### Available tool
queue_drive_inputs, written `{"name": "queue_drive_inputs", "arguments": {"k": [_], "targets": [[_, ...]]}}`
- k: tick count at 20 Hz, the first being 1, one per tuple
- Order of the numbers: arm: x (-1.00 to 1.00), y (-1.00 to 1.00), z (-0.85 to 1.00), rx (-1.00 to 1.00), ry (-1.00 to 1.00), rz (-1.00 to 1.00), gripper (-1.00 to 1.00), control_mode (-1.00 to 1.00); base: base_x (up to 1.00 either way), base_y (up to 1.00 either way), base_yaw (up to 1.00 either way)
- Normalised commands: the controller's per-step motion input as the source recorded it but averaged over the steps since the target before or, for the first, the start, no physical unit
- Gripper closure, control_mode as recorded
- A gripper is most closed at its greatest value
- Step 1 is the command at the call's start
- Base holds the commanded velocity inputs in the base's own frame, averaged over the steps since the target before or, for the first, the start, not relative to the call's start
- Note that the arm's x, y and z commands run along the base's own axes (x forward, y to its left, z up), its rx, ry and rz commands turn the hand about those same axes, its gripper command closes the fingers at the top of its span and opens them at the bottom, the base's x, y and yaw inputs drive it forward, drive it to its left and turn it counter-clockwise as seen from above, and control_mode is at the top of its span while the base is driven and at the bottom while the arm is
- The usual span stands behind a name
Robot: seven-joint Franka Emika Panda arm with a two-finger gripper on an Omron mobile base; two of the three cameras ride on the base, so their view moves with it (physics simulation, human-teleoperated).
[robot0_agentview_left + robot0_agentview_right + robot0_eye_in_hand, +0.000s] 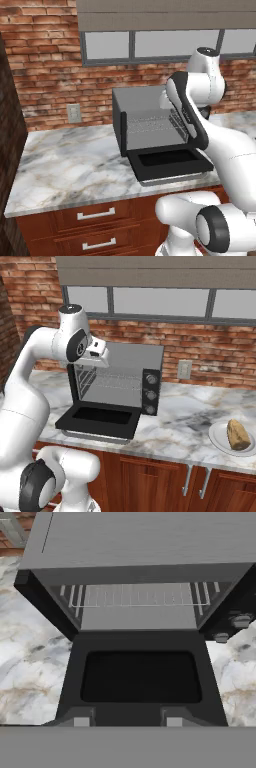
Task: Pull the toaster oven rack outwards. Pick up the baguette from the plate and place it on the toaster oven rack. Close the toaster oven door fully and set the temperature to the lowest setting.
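The toaster oven [145, 100] stands on the marble counter with its door [170, 162] dropped flat toward me. The silver wire rack [135, 596] sits back inside the cavity, level and bare. My gripper [128, 721] hovers above the door's front edge, looking down into the oven. Its fingertips [81, 721] stand apart with nothing between them. In the right base view the hand [97, 355] is up at the oven's top left corner. The baguette [238, 435] lies on a white plate [220, 443], far right of the oven [135, 353]. Three knobs [151, 393] run down the oven's right front.
A brick wall with a window runs behind the counter, with wall outlets [74, 113] on either side. Bare marble [65, 165] spreads left of the oven and also lies between oven and plate. The door's handle [175, 179] reaches the counter's front edge above the wooden drawers [95, 215].
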Motion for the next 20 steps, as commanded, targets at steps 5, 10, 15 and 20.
{"name": "queue_drive_inputs", "arguments": {"k": [5,10,15,20], "targets": [[-0.66,-0.07,-0.03,0.06,0.00,-0.03,-1.00,-1.00,0.00,0.00,0.00],[-0.80,0.10,-0.04,0.10,0.00,-0.08,-1.00,-1.00,0.00,0.00,0.00],[-0.83,0.00,-0.10,0.13,0.00,-0.13,-1.00,-1.00,0.00,0.00,0.00],[-0.39,-0.09,-0.17,0.16,-0.15,-0.21,-1.00,-1.00,0.00,0.00,0.00]]}}
